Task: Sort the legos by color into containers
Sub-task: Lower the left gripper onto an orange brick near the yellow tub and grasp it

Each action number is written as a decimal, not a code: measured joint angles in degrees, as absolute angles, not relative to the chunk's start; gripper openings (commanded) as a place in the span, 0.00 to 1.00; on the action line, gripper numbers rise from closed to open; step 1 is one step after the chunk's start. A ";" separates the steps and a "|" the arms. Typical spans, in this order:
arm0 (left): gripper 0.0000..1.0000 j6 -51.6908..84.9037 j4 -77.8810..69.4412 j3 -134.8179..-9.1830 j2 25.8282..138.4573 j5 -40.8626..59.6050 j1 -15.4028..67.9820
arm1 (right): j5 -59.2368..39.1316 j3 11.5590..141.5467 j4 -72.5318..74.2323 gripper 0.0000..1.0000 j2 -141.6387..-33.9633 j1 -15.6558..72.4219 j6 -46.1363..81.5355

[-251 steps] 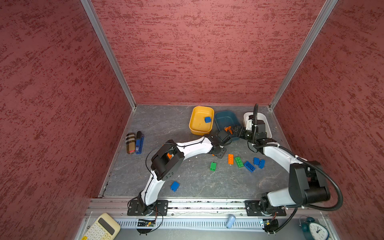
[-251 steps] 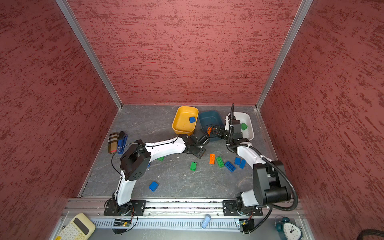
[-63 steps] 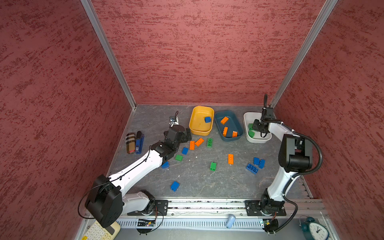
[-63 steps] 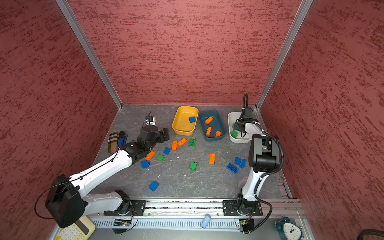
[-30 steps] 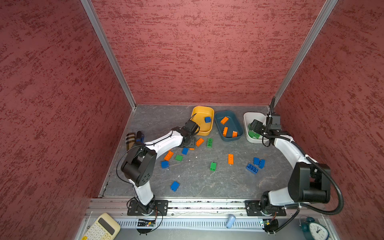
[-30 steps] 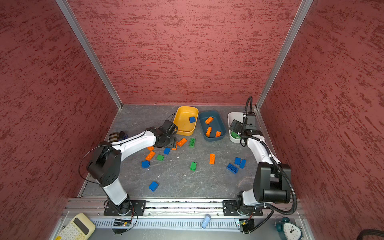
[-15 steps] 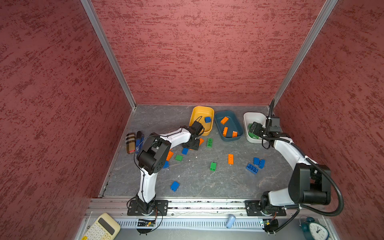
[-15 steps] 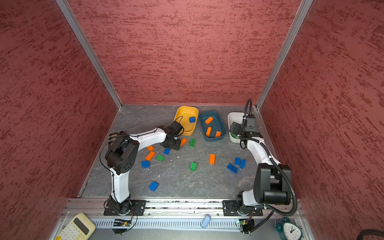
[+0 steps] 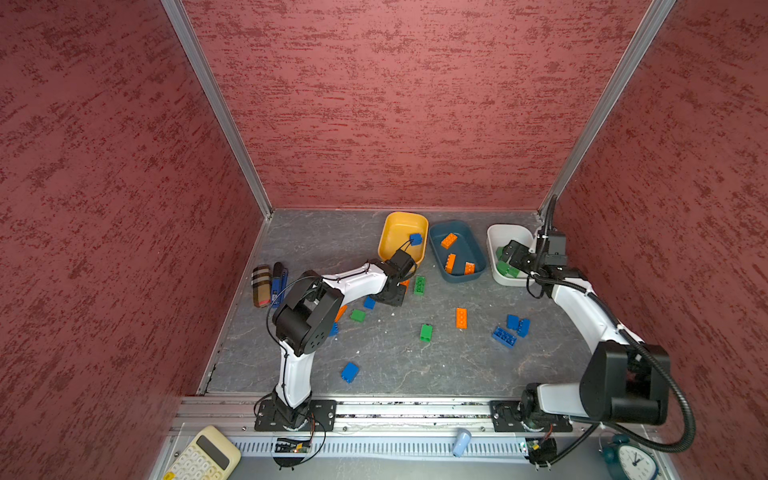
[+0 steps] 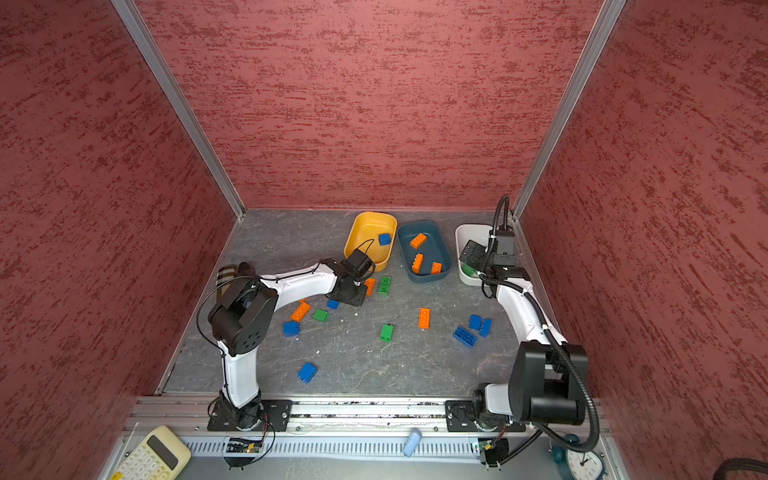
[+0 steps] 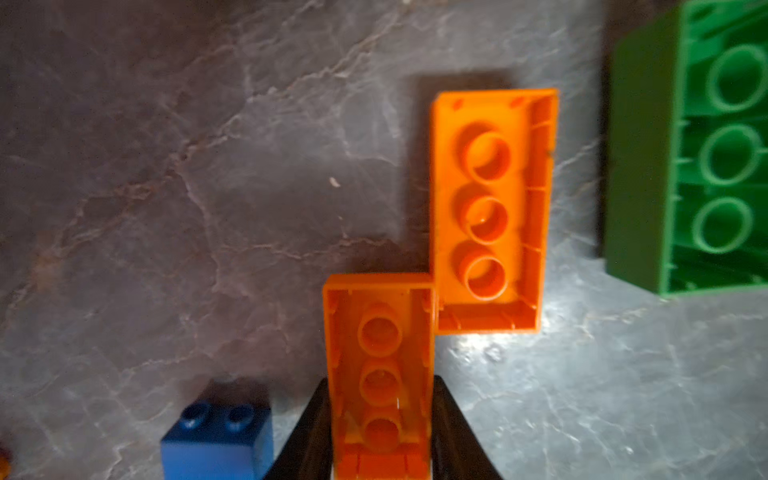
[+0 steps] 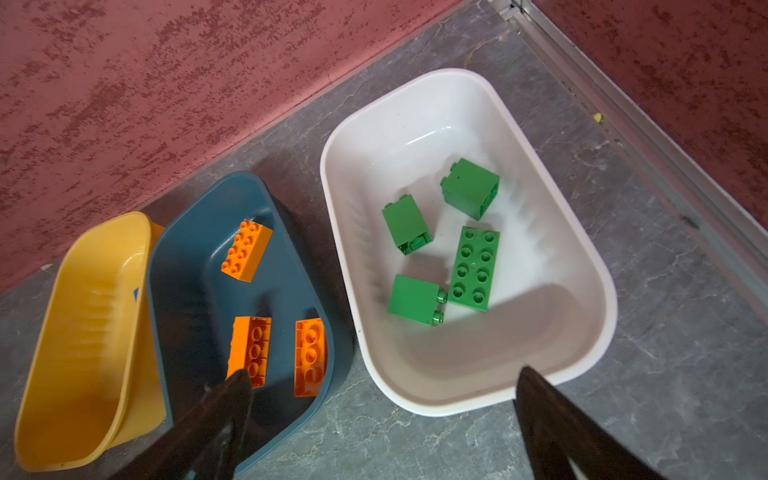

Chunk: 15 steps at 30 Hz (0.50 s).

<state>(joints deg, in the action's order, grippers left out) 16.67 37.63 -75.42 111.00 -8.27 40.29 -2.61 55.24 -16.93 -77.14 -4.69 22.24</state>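
Note:
In the left wrist view my left gripper (image 11: 380,399) is shut on an upside-down orange lego (image 11: 379,353) lying on the grey floor. A second orange lego (image 11: 490,208) touches its corner, with a green lego (image 11: 706,158) beyond. In both top views this gripper (image 9: 399,286) sits just in front of the yellow container (image 9: 395,249), which holds one blue lego (image 9: 415,239). The teal container (image 12: 199,299) holds three orange legos (image 12: 247,249). My right gripper (image 12: 384,374) hangs open over the near rim of the white container (image 12: 415,124), which holds several green legos (image 12: 473,270).
Loose legos lie mid-floor: orange (image 9: 461,318), green (image 9: 425,332), a blue cluster (image 9: 504,336), one blue (image 9: 350,371) near the front rail. Pens and a striped item (image 9: 270,282) sit by the left wall. Red walls enclose three sides.
My left gripper has swung left to the spot in front of the yellow container and closed on the orange lego. The right gripper has stayed open by the white container.

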 measured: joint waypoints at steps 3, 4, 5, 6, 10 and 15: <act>0.32 17.15 36.42 -75.75 108.62 -9.13 42.57 | -3.60 54.17 -16.97 0.99 -75.57 -4.69 22.52; 0.32 17.19 36.18 -76.29 108.05 -9.13 43.18 | -3.86 53.82 -17.02 0.99 -75.11 -4.69 22.57; 0.32 17.19 35.83 -77.30 107.66 -9.06 43.83 | -4.10 53.52 -17.04 0.99 -74.67 -4.71 22.63; 0.32 17.17 35.40 -78.76 107.57 -8.84 44.42 | -4.32 53.32 -17.15 0.99 -74.32 -4.71 22.72; 0.32 17.12 34.15 -85.23 108.20 -6.09 45.41 | -5.41 53.10 -17.23 0.99 -73.47 -4.71 23.03; 0.33 17.06 32.69 -94.85 112.75 -1.52 45.43 | -8.47 52.62 -17.21 0.99 -72.90 -4.69 23.40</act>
<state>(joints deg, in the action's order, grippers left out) 17.06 32.69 -94.85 112.75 -1.52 45.43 -8.47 52.62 -17.21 -72.90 -4.69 23.40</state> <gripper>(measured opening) 0.346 0.989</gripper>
